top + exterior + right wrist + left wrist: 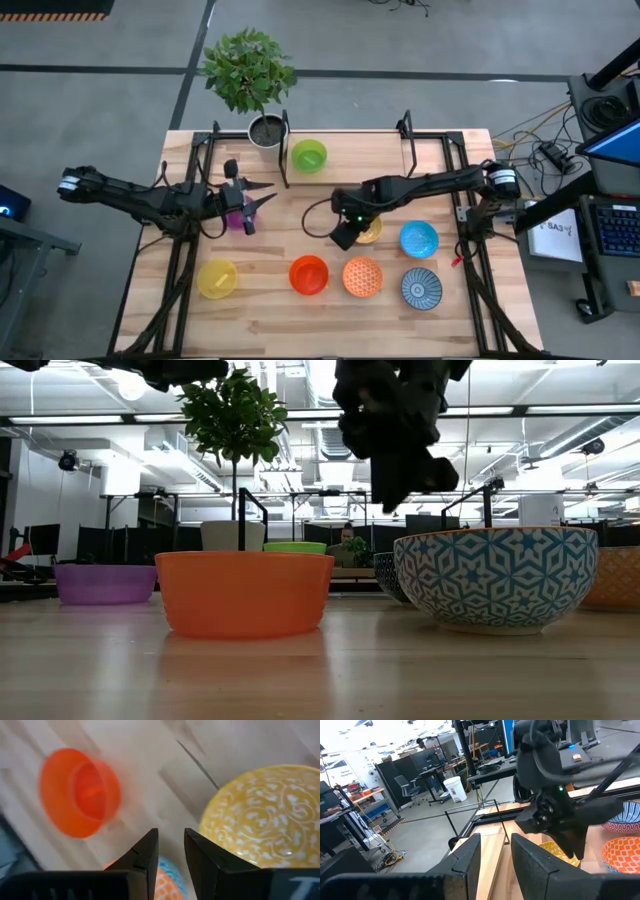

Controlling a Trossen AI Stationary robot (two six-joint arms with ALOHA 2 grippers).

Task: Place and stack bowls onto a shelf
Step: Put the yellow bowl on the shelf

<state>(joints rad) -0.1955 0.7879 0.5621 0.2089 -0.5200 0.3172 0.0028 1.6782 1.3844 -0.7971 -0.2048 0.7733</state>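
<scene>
Seen from above, my left gripper (266,193) hovers open over the purple bowl (236,221), which sits on the table (105,582). My right gripper (343,238) hangs open, well above the tabletop (392,485), beside the yellow patterned bowl (370,231) (262,817). The green bowl (308,155) stands on the shelf (355,150). On the table are a plain yellow bowl (217,278), the red-orange bowl (308,274) (80,792), the dotted orange bowl (362,277), the light blue bowl (419,238) and the blue-and-white bowl (421,288) (497,575).
A potted plant (262,125) stands at the shelf's far left corner, next to a black post (286,150). Black frame rails run along both table sides (180,270) (485,280). Bare wood lies between the purple bowl and my right gripper (295,215).
</scene>
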